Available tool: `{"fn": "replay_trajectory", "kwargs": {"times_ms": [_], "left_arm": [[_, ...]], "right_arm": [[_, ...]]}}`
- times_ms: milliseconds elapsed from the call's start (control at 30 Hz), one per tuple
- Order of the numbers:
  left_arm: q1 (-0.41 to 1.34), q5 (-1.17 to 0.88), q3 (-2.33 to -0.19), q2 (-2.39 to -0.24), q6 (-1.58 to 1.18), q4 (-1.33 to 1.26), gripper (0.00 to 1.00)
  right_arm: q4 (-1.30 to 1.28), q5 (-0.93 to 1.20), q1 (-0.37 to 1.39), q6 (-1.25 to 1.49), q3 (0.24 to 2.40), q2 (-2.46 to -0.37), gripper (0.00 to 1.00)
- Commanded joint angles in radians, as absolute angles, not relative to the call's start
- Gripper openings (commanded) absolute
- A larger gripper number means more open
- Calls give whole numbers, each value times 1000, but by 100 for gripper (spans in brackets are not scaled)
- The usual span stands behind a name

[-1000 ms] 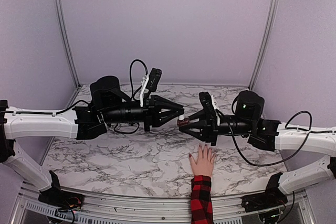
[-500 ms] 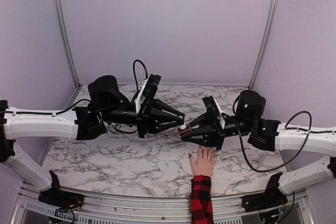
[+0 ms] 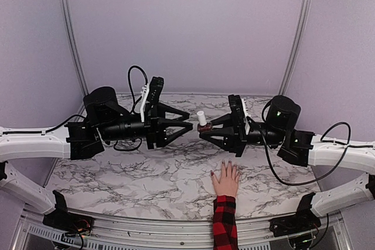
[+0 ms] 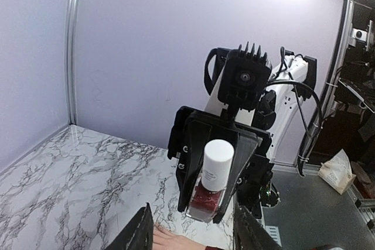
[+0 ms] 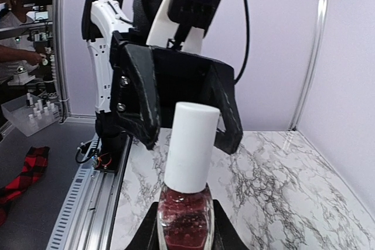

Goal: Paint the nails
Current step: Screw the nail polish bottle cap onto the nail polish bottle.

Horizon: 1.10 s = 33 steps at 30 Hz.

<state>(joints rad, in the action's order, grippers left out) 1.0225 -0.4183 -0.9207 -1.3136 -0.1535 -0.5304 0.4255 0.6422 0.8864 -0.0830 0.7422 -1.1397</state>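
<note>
Top external: right pincer (image 3: 206, 130) is clenched on the bottle (image 3: 203, 126), held in the air above the desk (image 3: 146, 174) with the white cap (image 3: 201, 116) on top. Left pincer (image 3: 189, 123) sits just at 9 o'clock of the cap, not touching. Its jaws are apart with nothing between them, and both wrist views confirm that.

Nails (image 3: 223, 163) tip the fingers of the hand (image 3: 225, 181), which lies flat on the desk at about 5 o'clock of the bottle, well below it, fingers pointing to 12. They read as tiny dark specks. Can't tell whether that is wet polish or any fresh coat.

Progress, my read:
- Bottle is picked up and presented: done.
- Cap is on the neck, no brush is out. Can't tell whether it is loosened.
- Left to do: get the cap with its brush off, carry it down to the hand, coat each nail, recap.
- So early stage, nothing applied by these arms as far as the views show.

Versus one second ago:
- Left pincer was closed right at the cap, hiding it. Now it is released and backed off toward 9 o'clock, and the cap is in plain sight.
- Left wrist rolled in between.
- Bottle has shifted a little toward 12 o'clock, and the right grip is unchanged.
- Hand and plaid sleeve (image 3: 222, 226) have not moved.
</note>
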Motion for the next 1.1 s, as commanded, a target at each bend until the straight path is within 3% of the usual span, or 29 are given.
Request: {"fn": "replay_trajectory", "kwargs": {"times_ms": [0,400,1067], "left_arm": [[1018,-235,-895,-1267,-219,-555,47],[1048,-10,-979,-1382,-354,-632,47],[1058,46,-1065,-1518,-448,-635,42]], "right_arm": [[429,399,893,-84,785,-1140,0],[362,23,957,-108,815,-1199,0],[340,-55,992,-115,842,-1235,0]]}}
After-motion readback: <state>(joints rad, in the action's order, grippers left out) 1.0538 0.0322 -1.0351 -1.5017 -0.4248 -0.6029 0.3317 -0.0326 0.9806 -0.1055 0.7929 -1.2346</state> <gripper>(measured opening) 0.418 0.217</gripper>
